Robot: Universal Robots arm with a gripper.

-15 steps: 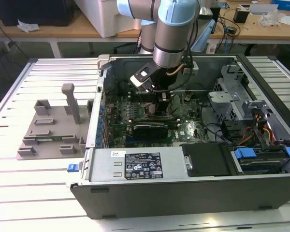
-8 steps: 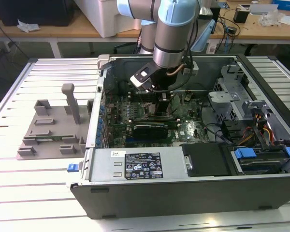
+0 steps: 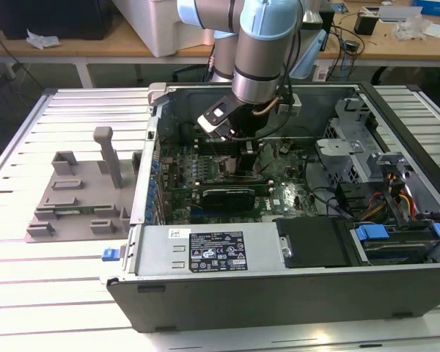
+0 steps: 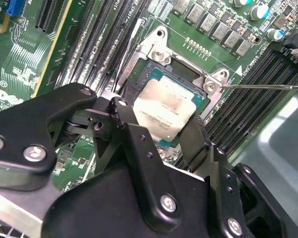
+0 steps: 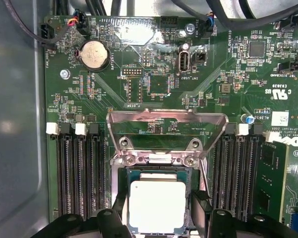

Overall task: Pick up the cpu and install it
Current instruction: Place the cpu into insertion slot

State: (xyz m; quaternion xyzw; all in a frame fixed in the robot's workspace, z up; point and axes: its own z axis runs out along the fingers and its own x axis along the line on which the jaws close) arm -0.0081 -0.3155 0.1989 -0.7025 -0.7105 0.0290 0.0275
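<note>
Gripper (image 4: 158, 118) links loom closest in the second wrist view, black and bolted, and its two fingers (image 4: 123, 113) stand open at opposite edges of the cpu (image 4: 164, 109), not yet closed on it. The cpu lies flat, silver top up, within the socket (image 4: 204, 106), its green rim showing on the sides that are free of the fingers. I cannot tell whether it is fully seated or sits just above the contacts.

In the first wrist view the same open gripper shows from straight above: the cpu is square to the socket opening, a finger on either side. Just beyond it the metal plate (image 5: 166, 124) of the socket stands swung open, with two screws at its hinge. Banks of long black slots (image 5: 79, 173) run on both sides of the socket. Farther along the green board (image 5: 223, 69) sits a round coin battery (image 5: 94, 53).

In the exterior view the arm (image 3: 268, 44) reaches down into an open case (image 3: 279, 286) lying on its side. A black card (image 3: 227, 196) crosses the board near the arm. To the exterior view's left of the case a grey fixture (image 3: 81, 198) rests on the slatted table (image 3: 59, 308). Wooden benches (image 3: 125, 45) stand behind.
</note>
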